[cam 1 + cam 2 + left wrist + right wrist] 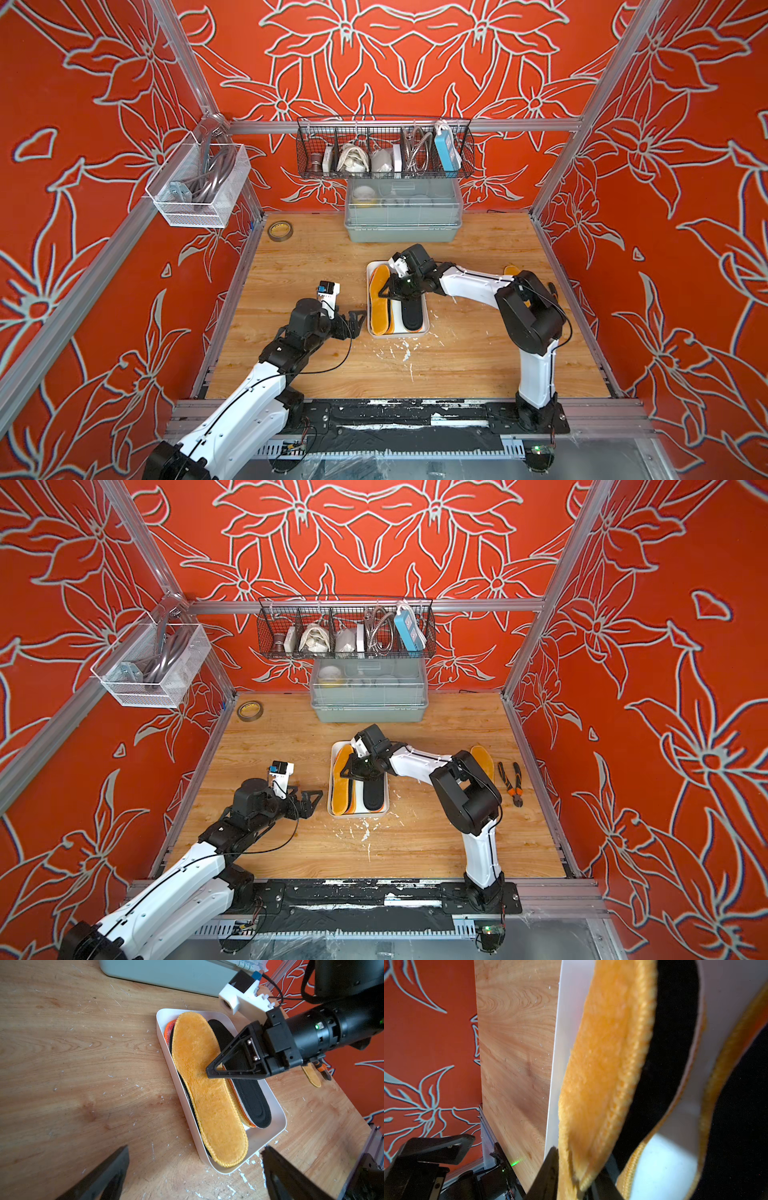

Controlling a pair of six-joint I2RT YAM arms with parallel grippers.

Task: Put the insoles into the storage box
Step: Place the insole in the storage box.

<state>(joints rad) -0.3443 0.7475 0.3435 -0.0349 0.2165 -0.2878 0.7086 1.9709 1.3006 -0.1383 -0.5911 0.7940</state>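
Your box (399,335) sits mid-worktop (316,257), stacked with insoles (251,1097), an amber insole (207,1088) topmost. The right jaws straddle its edge; whether they grip it, you cannot tell. A loose insole (482,758) lies at the box's 3 o'clock; the left jaws gape wide at 9.

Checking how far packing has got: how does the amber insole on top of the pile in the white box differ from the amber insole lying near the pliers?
The top insole lies inside the storage box on other insoles; the loose insole lies on the table beside the pliers. The right gripper has the top insole's edge between its jaws; no gripper is at the loose insole. Both are amber with stitched edges.
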